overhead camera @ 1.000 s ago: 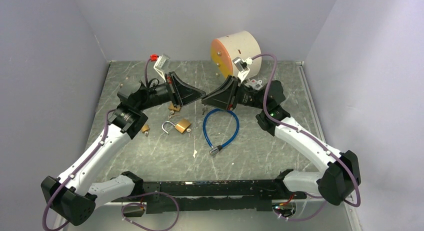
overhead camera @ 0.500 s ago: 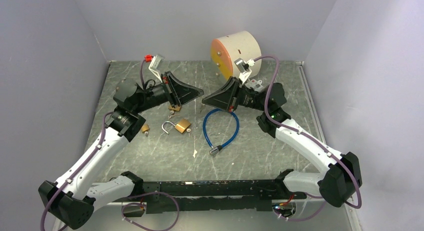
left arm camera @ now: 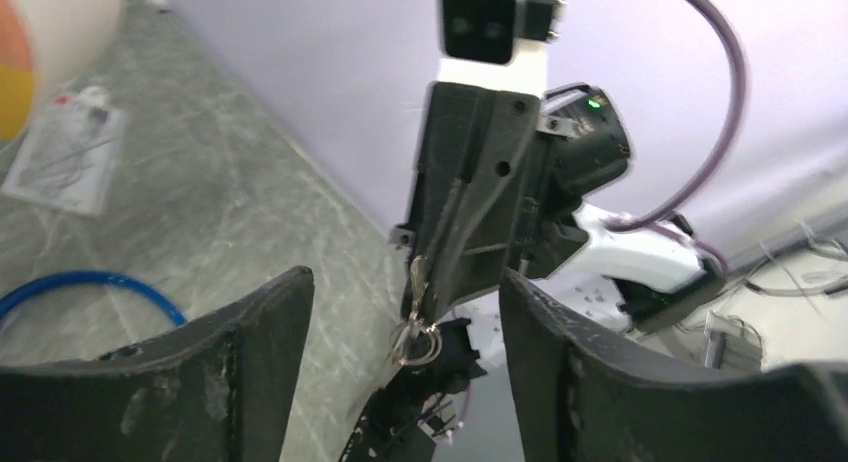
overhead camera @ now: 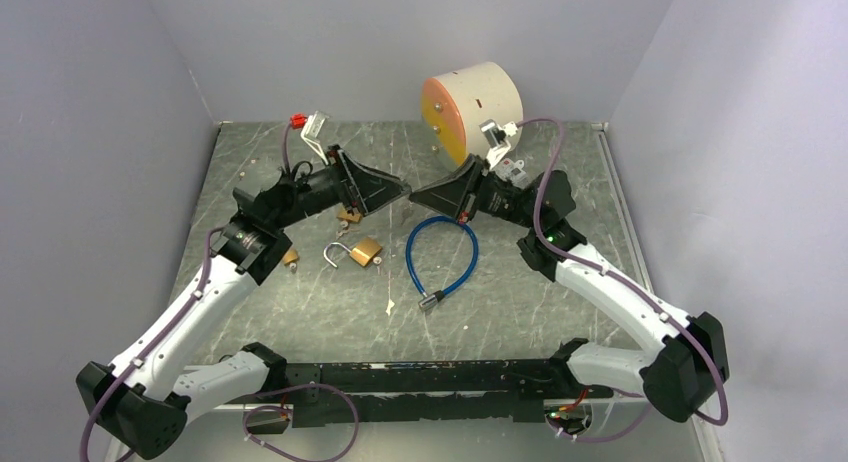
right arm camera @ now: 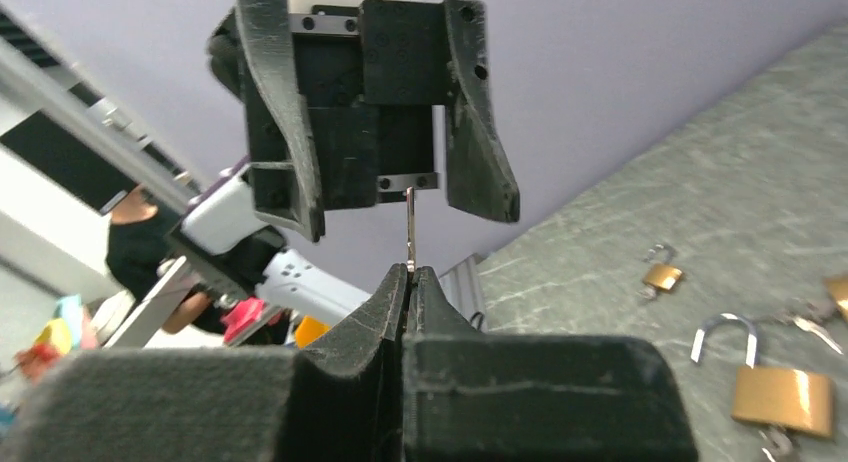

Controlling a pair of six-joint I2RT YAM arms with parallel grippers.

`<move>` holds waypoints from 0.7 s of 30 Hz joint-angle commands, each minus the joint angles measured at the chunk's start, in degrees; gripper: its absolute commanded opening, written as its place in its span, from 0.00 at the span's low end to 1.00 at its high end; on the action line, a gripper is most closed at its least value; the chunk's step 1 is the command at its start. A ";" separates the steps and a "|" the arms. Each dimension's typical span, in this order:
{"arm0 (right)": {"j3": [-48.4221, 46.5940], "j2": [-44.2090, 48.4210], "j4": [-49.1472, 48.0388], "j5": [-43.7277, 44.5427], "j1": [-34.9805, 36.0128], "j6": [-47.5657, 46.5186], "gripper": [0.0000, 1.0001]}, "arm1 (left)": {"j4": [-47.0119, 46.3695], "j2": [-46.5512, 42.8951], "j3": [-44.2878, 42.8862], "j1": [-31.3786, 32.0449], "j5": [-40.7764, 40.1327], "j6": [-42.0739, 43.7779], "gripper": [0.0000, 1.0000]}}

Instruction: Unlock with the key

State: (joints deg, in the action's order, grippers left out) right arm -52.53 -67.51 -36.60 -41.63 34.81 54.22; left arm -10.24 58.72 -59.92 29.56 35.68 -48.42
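Observation:
The small silver key [right arm camera: 411, 227] is pinched edge-on in my right gripper [right arm camera: 411, 270], which is shut on it in mid-air. The key's ring [left arm camera: 418, 340] hangs below those fingers. My left gripper [left arm camera: 405, 275] faces it tip to tip, open, with its fingers [right arm camera: 280, 122] on either side of the key and not touching it. From above, the left gripper [overhead camera: 402, 189] and the right gripper [overhead camera: 415, 194] meet over the table's middle. A brass padlock [overhead camera: 364, 251] with its shackle swung open lies on the table below them.
Two smaller brass padlocks [overhead camera: 348, 216] [overhead camera: 289, 256] lie to the left. A blue cable lock [overhead camera: 441, 257] loops under the right arm and a loose small key [overhead camera: 390, 306] lies in front. A cream and orange drum [overhead camera: 475, 107] stands at the back.
My left gripper has opened and let go of the key. My right gripper has shut on the key. Both arms stay tip to tip, shifted slightly.

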 commanded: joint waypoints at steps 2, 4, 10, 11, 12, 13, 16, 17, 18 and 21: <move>3.95 6.65 13.69 12.65 -2.43 -8.60 0.00 | 16.93 -3.06 -4.72 0.05 -14.43 5.68 0.78; 4.96 9.05 21.61 18.28 -3.70 -12.73 0.00 | 25.37 -3.09 -6.64 0.05 -20.05 8.07 0.80; 8.04 16.43 43.52 36.46 -4.40 -18.03 0.00 | 35.92 1.21 -5.96 0.44 -18.85 12.19 0.78; 8.80 17.70 45.79 38.43 -4.45 -17.75 0.00 | 35.52 2.24 -4.52 0.98 -17.27 12.29 0.76; 9.71 18.95 48.08 40.08 -4.52 -16.99 0.00 | 34.64 3.65 -2.98 1.76 -15.98 12.49 0.73; 10.64 20.27 49.98 41.26 -4.59 -16.35 0.00 | 33.67 5.17 -1.84 2.98 -15.23 12.60 0.70; 13.13 23.76 54.01 43.79 -4.85 -14.47 0.00 | 30.86 10.99 -0.38 7.84 -14.55 14.80 0.66; 14.01 24.51 54.72 43.48 -4.95 -14.32 0.00 | 30.91 13.36 -0.88 9.40 -15.42 15.26 0.66; 14.73 25.15 55.63 43.14 -5.00 -13.81 0.00 | 31.57 15.95 -1.80 10.81 -16.17 15.49 0.66; 16.63 26.28 57.25 41.89 -5.08 -12.85 0.00 | 36.57 23.71 -5.92 13.90 -21.60 14.06 0.65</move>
State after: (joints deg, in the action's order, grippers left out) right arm -37.45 -42.96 16.38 -1.52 29.87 40.01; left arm 22.06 76.88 -61.52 40.14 18.31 -35.46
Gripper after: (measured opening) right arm 0.015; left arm 0.649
